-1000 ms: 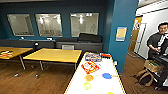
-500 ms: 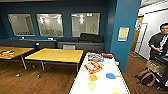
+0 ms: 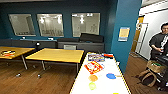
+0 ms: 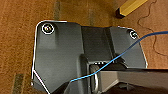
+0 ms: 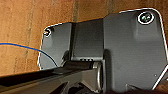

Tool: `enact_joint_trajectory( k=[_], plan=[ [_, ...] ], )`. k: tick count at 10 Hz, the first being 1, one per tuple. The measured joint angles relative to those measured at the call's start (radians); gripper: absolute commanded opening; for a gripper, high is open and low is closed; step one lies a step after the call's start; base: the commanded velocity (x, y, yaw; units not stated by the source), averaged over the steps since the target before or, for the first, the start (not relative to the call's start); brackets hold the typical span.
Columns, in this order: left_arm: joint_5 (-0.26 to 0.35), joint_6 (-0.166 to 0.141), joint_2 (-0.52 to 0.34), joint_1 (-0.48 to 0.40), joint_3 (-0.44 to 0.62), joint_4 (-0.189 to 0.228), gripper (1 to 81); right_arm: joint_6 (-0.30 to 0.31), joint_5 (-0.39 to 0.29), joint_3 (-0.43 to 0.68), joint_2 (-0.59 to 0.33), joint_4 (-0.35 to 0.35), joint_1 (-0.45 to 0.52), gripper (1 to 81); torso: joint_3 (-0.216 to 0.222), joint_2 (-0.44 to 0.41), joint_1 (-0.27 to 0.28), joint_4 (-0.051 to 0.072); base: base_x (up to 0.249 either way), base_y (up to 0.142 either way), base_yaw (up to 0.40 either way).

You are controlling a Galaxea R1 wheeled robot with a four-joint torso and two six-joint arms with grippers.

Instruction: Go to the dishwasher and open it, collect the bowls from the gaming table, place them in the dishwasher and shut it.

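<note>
Fingers' state impossible to tell in either wrist view. Ahead, orange bowl (image 3: 93, 78), green bowl (image 3: 92, 86) and blue bowl (image 3: 110, 76) on white table (image 3: 82, 82), bare wooden floor (image 3: 47, 82) beside its left edge.

**Occlusions / cut-offs**

Gaming table (image 3: 82, 85): near end cut by bottom frame edge. Yellow bowl (image 3: 115, 93) at the bottom frame edge, barely a sliver in frame. Print on the flat items at the far end too blurred to read. Person (image 3: 160, 43) cut by right frame edge. Wrist views: fingers not discernible behind the robot's plate.
</note>
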Motion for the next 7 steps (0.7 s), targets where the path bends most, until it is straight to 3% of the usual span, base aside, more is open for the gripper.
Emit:
enact_joint_trajectory(
  k=[4,7],
  plan=[
    [-0.001,0.0,-0.004,0.0,0.0,0.0,81.1,0.008,-0.001,-0.004,-0.003,0.003,0.0,81.1,0.0,0.0,0.0,0.0,0.0,0.0,0.0],
    [-0.001,0.0,-0.003,0.0,0.0,0.001,81.1,0.019,0.006,0.021,-0.068,0.026,0.004,81.1,0.0,0.0,0.0,0.0,0.0,0.0,0.0]
  ],
)
